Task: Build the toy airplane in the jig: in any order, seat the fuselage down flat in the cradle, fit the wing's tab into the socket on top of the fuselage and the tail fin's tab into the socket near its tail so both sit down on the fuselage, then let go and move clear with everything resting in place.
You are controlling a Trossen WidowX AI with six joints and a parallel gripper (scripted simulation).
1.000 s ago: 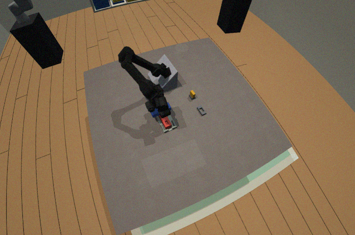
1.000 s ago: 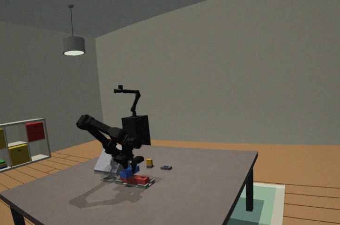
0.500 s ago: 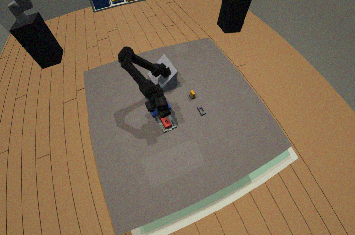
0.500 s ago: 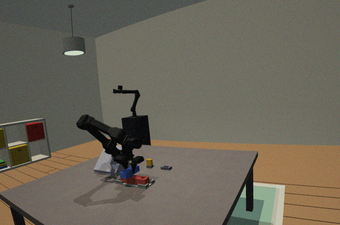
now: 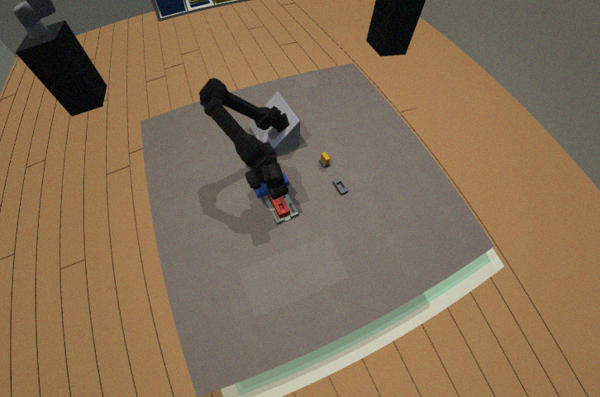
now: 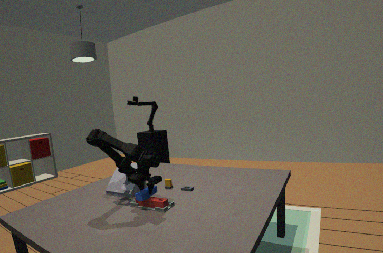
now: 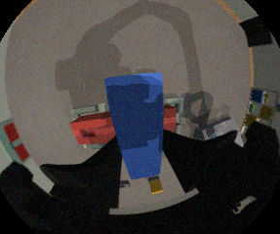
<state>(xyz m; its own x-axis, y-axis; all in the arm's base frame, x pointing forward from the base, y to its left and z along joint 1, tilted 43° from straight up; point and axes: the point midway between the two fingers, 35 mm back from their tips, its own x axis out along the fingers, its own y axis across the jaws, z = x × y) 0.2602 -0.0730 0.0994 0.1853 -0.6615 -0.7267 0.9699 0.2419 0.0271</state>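
"What have the black fingers got?"

"They're clamped on the long blue block-shaped wing, which lies crosswise over the fuselage. I can't tell from here whether its tab is in the socket."

"And the fuselage?"

"That's the red, blocky bar under the wing, lying lengthwise in the pale grey-green cradle. An opening shows on top near one end."

"The tail fin?"

"The small yellow upright piece, I'd say, apart from the cradle in a dark holder. A dark rectangular frame lies near it on the grey bench."
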